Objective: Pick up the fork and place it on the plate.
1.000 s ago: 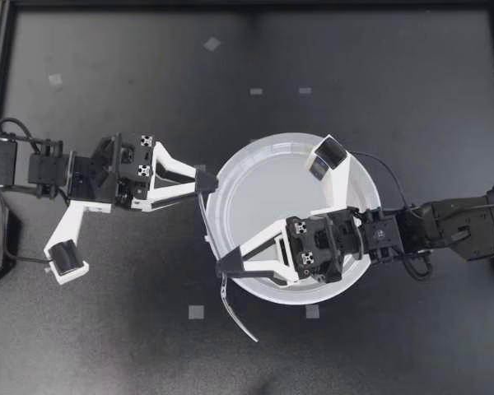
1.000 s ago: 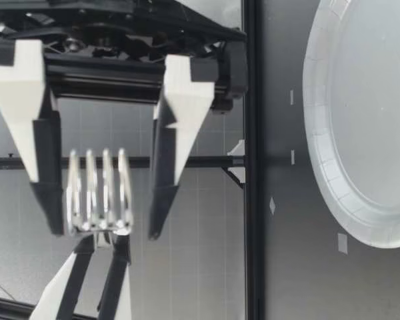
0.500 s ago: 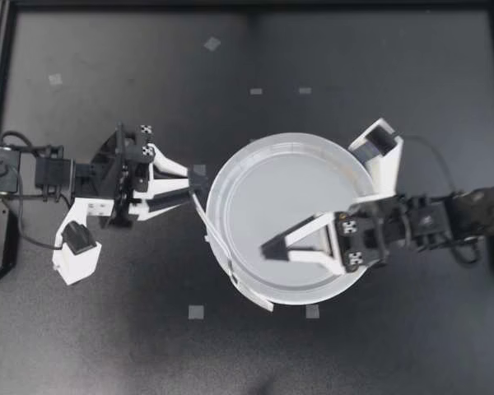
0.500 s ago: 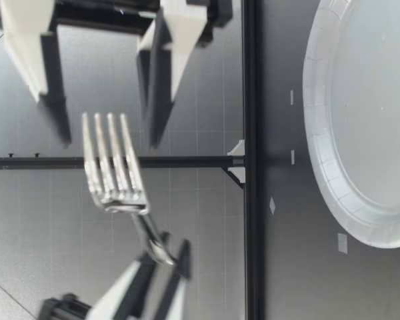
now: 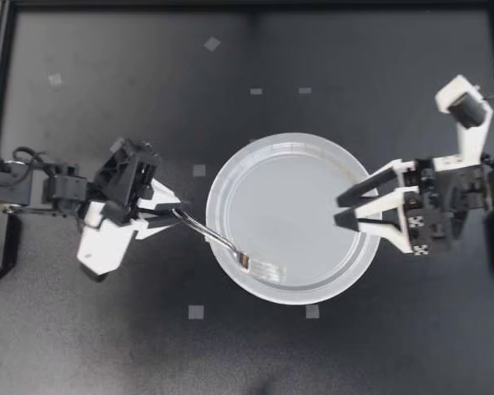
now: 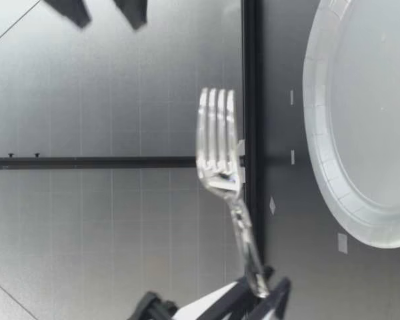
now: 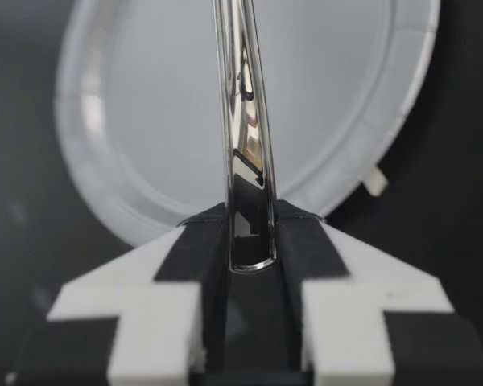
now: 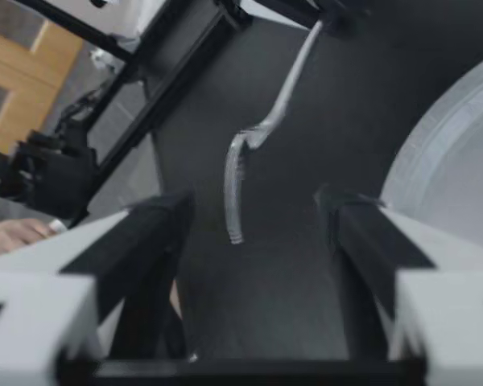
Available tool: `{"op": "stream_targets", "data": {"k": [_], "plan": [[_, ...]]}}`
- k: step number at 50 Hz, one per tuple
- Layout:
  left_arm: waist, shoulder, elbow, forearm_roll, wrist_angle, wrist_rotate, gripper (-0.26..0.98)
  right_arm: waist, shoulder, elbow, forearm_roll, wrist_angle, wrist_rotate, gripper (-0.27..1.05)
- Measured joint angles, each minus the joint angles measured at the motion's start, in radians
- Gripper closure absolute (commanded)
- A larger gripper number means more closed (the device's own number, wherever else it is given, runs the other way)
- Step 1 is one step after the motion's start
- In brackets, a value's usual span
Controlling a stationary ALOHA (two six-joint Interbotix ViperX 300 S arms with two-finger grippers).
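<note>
The left gripper (image 5: 170, 216), centre-left, pinches the fork (image 5: 218, 240) by its handle, tines over the plate (image 5: 288, 189); the right gripper (image 5: 340, 210) gapes wide, apart.

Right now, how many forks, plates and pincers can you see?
fork: 1
plate: 1
pincers: 2, the left pincer and the right pincer
total: 4
</note>
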Motion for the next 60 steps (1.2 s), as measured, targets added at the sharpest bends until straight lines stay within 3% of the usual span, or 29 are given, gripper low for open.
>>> {"op": "stream_targets", "data": {"k": [5,16,33,41,60], "plan": [[0.0,0.032,-0.029,-0.002,0.057,-0.084,0.64,0.0,-0.031,0.041,0.014,0.005,0.002,0.12],[-0.002,0.183,-0.186,-0.008,0.299,-0.359,0.64,0.0,0.005,0.071,0.023,-0.048,-0.003,0.12],[-0.002,0.288,-0.282,-0.037,0.574,-0.44,0.64,0.046,0.163,0.055,0.014,-0.176,-0.005,0.12],[-0.002,0.299,-0.298,-0.066,0.6,-0.437,0.64,0.046,0.176,0.055,0.012,-0.212,-0.003,0.12],[-0.002,0.359,-0.353,-0.071,0.598,-0.436,0.61,0.061,0.241,0.043,0.012,-0.285,0.003,0.12]]}}
